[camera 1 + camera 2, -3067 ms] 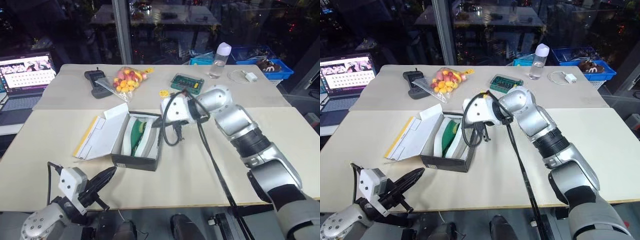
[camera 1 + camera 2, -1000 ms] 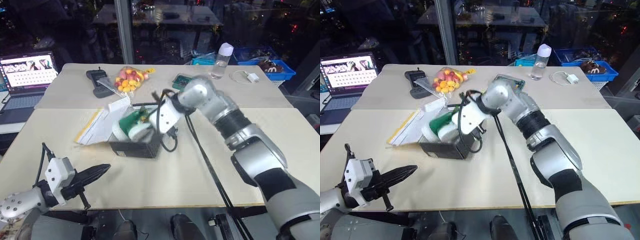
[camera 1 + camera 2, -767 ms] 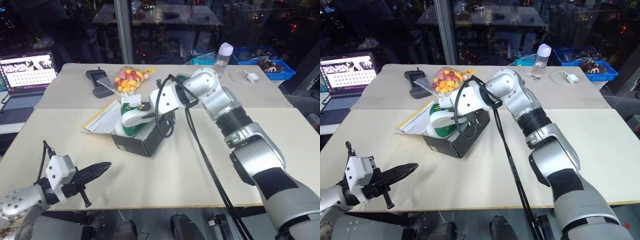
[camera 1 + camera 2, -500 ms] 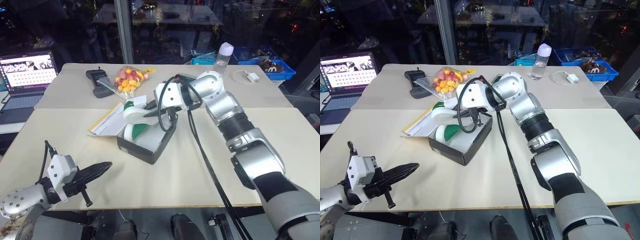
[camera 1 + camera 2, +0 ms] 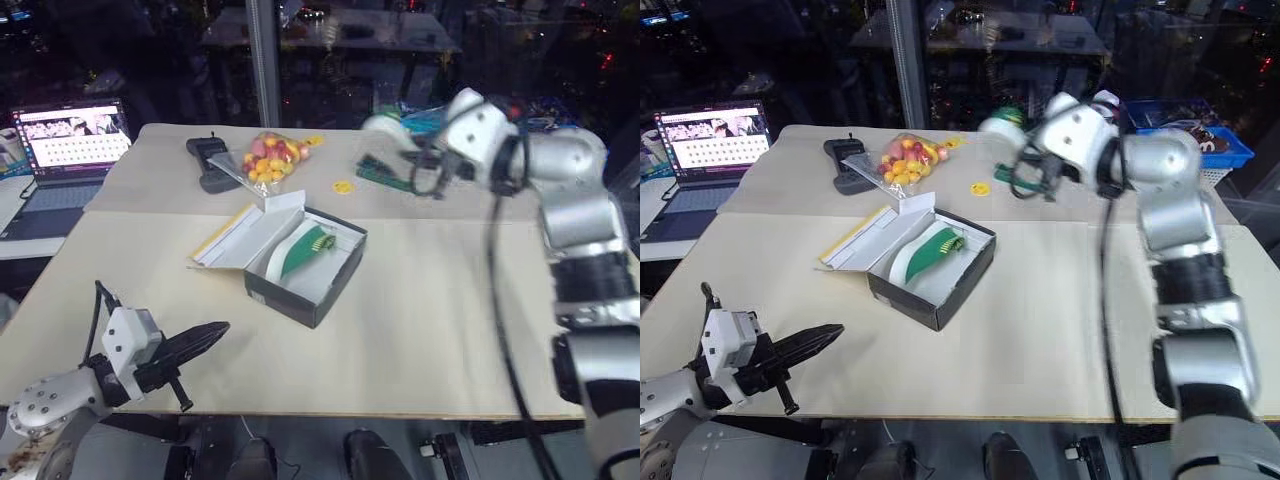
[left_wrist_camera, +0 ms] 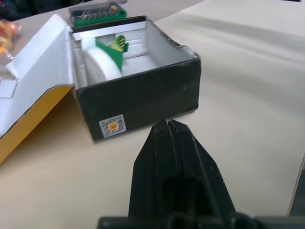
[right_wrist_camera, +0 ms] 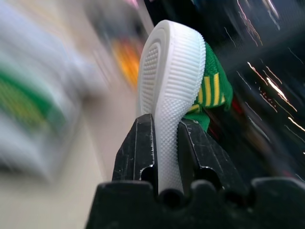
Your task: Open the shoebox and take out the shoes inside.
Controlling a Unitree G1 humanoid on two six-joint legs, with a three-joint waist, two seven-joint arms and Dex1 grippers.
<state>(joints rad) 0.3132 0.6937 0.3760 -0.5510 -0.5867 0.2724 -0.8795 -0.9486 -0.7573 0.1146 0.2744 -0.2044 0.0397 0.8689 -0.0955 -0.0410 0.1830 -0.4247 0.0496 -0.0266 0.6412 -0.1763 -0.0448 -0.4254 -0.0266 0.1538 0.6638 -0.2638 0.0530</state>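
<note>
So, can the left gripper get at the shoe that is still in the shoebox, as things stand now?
Probably yes. The left gripper is shut and points at the black wall of the shoebox. The lid is open and the remaining shoe lies uncovered. It must open and come in over the wall.

Open laptop at the table's far left edge, screen lit. Black handheld device lies on the far tabletop, a clear bag of coloured balls just beside it. Small yellow disc sits nearby. Flat green case lies further along. Blue bins stand behind the table.
</note>
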